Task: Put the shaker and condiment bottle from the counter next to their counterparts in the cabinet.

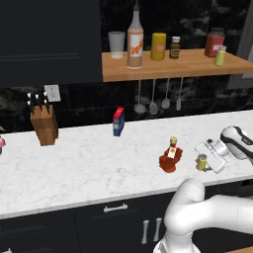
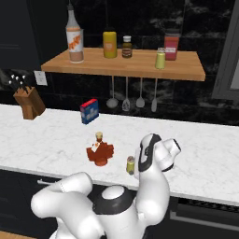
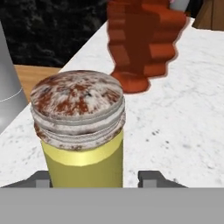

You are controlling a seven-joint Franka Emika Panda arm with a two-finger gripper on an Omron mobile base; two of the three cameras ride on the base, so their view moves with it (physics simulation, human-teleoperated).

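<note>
So the little yellow-green shaker is standing upright near the front edge of the white marble surface, over toward the right end. Up close, its cap looks grey with rusty speckles. The end effector is down low and level with it, coming in from the right, and its two dark fingertips sit on either side of the shaker's body, pretty snug. Honestly can't tell if they're actually pinching it or just bracketing it.

Just beside the shaker on its left is the reddish-brown bottle with the tan cap, upright, close but not touching. Farther back on the surface there's a small blue and red box, and way off left a wooden knife block.

Above, on the wooden shelf, the matching shaker stands at the right end, by a red jar. The tall pale bottle with the orange label stands farther left, and a yellow canister is between them.
</note>
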